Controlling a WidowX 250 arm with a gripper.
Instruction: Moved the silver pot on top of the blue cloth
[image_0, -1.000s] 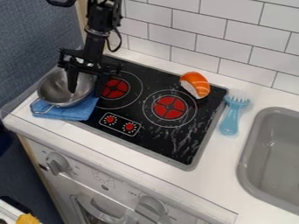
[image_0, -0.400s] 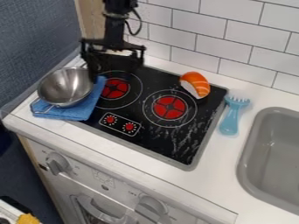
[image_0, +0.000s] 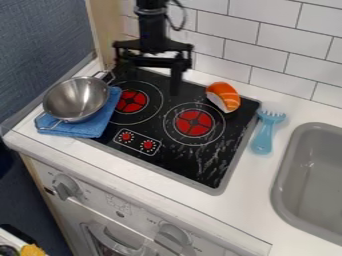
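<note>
Since the silver pot (image_0: 75, 101) sits on the blue cloth (image_0: 92, 127), mid-left, I judge nothing remains for my wide-spread gripper (image_0: 149, 84).

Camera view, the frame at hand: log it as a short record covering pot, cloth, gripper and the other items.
pot: silver pot, on the blue cloth
cloth: blue cloth, at the cooktop's left side
gripper: black gripper, open, empty, over the cooktop's rear, clear of the pot
cooktop: black cooktop, red burner markings
cooktop item: orange-and-white toy, rear right corner
counter item: light-blue fork, between cooktop and sink
</note>
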